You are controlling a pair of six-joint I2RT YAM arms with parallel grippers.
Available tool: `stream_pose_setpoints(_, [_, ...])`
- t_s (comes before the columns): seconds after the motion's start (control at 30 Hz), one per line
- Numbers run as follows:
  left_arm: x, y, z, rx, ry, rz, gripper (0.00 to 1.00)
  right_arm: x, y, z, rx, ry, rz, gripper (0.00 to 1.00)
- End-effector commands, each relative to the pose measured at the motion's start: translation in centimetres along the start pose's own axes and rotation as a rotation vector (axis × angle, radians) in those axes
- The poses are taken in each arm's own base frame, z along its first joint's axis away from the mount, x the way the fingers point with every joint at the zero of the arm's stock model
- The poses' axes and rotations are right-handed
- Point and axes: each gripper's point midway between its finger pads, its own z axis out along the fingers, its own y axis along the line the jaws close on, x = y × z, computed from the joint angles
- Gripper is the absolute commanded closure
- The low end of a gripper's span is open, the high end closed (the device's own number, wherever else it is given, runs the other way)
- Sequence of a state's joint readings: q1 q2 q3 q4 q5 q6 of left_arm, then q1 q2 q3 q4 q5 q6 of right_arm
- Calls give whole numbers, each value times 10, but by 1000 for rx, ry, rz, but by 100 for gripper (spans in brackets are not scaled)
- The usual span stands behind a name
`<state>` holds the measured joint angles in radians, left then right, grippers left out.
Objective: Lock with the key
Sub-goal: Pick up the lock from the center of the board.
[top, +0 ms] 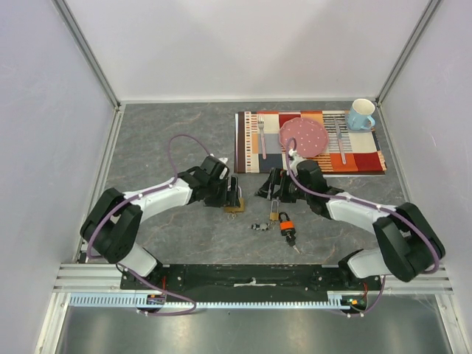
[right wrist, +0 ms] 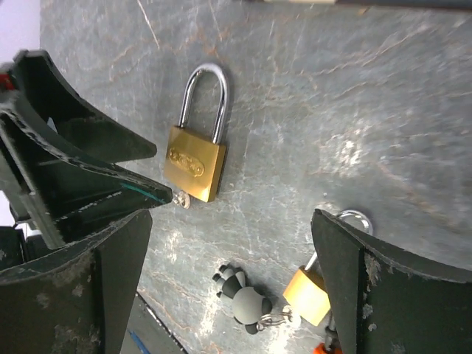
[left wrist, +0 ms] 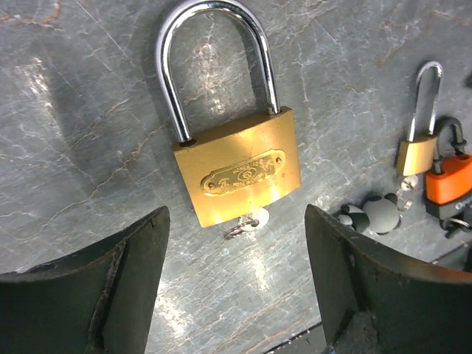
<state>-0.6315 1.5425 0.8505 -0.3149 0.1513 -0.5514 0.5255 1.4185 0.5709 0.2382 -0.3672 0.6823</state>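
Note:
A large brass padlock (left wrist: 240, 169) lies flat on the grey table with its steel shackle down in the body and a key (left wrist: 248, 220) in its underside. It also shows in the top view (top: 234, 204) and the right wrist view (right wrist: 193, 162). My left gripper (left wrist: 236, 276) is open and empty just short of the key, one finger on each side. My right gripper (right wrist: 232, 284) is open and empty, hovering above a grey and black charm (right wrist: 247, 295) and a small brass padlock (right wrist: 310, 293).
An orange padlock (top: 286, 223) lies beside the small brass one (top: 274, 214), with the charm (top: 259, 226) to their left. At the back right a patchwork placemat (top: 365, 158) holds a pink plate (top: 303, 137), fork and knife; a blue mug (top: 361, 114) stands by it.

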Motion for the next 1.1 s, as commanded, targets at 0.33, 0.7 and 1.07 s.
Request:
stream_pose_setpoints(0.33, [11, -10, 35, -236, 1, 66, 19, -30, -22, -34, 63, -80, -25, 2])
stream_pose_setpoints(0.7, [20, 21, 52, -417, 26, 82, 24, -26, -27, -36, 68, -71, -20, 2])
stream_pose_setpoints(1.07, [21, 27, 58, -443, 35, 151, 37, -25, -29, -31, 58, -57, -17, 2])
